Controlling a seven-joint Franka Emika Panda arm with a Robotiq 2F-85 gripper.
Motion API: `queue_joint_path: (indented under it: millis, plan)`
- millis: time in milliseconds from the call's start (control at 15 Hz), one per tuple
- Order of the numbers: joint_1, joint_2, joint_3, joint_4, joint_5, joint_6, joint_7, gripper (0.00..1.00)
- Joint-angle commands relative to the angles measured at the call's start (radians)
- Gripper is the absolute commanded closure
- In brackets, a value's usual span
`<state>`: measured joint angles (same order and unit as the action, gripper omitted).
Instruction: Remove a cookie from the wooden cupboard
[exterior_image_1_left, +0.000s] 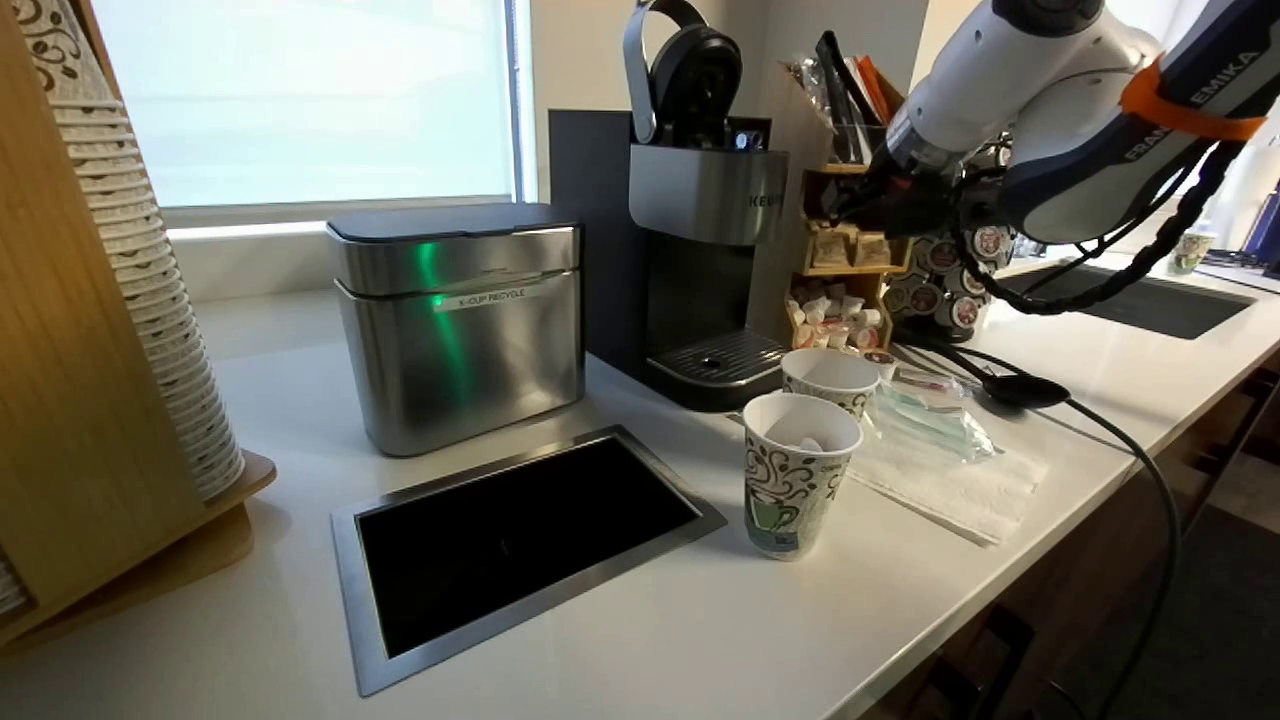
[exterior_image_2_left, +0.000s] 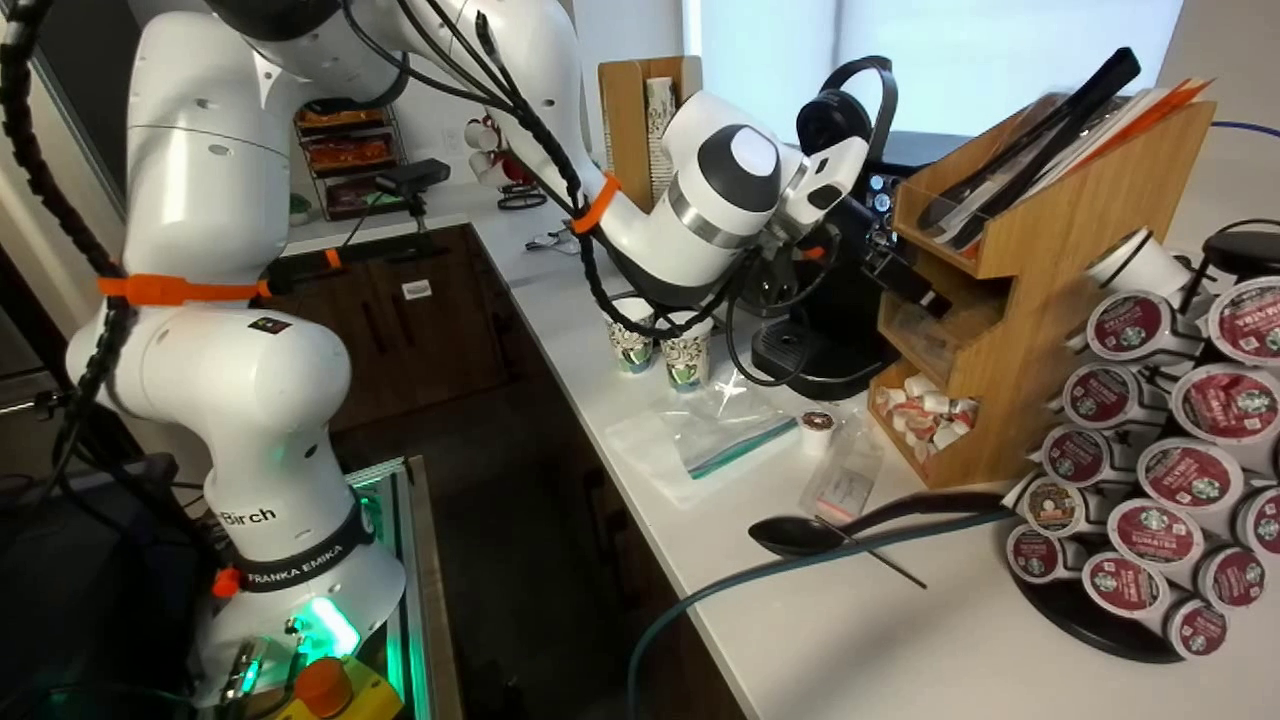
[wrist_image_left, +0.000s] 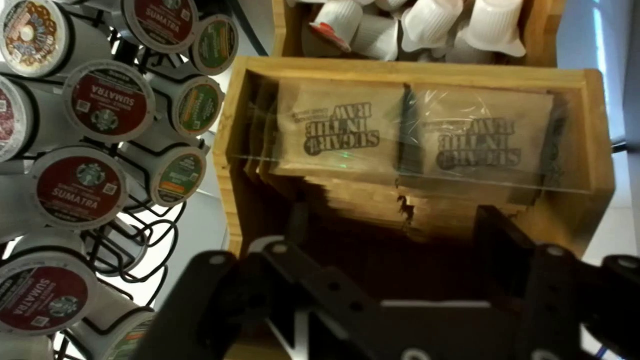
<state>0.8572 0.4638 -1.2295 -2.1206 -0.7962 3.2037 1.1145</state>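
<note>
The wooden cupboard is a light-brown stepped box with open compartments. It shows in both exterior views (exterior_image_1_left: 850, 271) (exterior_image_2_left: 1085, 260) and fills the middle of the wrist view (wrist_image_left: 415, 68). Its middle compartment holds tan Sugar in the Raw packets (wrist_image_left: 340, 127) in two stacks behind a clear front strip. I see nothing that is clearly a cookie. My gripper (wrist_image_left: 397, 225) is open, with nothing between its fingers, at the opening of this compartment above the packets. It also shows at the cupboard in both exterior views (exterior_image_1_left: 850, 205) (exterior_image_2_left: 930, 300). The compartment's depth is dark.
White creamer cups (exterior_image_2_left: 920, 415) fill the lowest compartment. Utensils (exterior_image_2_left: 1050, 150) stand in the top one. A pod carousel (exterior_image_2_left: 1160, 450) stands close on one side, the black coffee machine (exterior_image_1_left: 710, 200) on the other. Paper cups (exterior_image_1_left: 800, 480) and a black spoon (exterior_image_2_left: 800, 535) are on the counter.
</note>
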Motion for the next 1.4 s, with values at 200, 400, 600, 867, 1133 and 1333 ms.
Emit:
queue_joint_path:
  millis: [200,400,600,867,1133,1333]
  plan:
    - [0.0,0.101,-0.032,0.0,0.008,0.041,0.035,0.28]
    - [-0.001,0.123,-0.041,0.002,0.01,0.05,0.04,0.43]
    - [-0.004,0.14,-0.044,0.005,0.012,0.065,0.041,0.63]
    - [-0.003,0.156,-0.051,0.006,0.014,0.071,0.044,0.9]
    - [0.0,0.163,-0.054,0.012,0.018,0.066,0.051,1.0]
    - [0.026,0.167,-0.072,-0.008,0.178,0.078,-0.052,1.0]
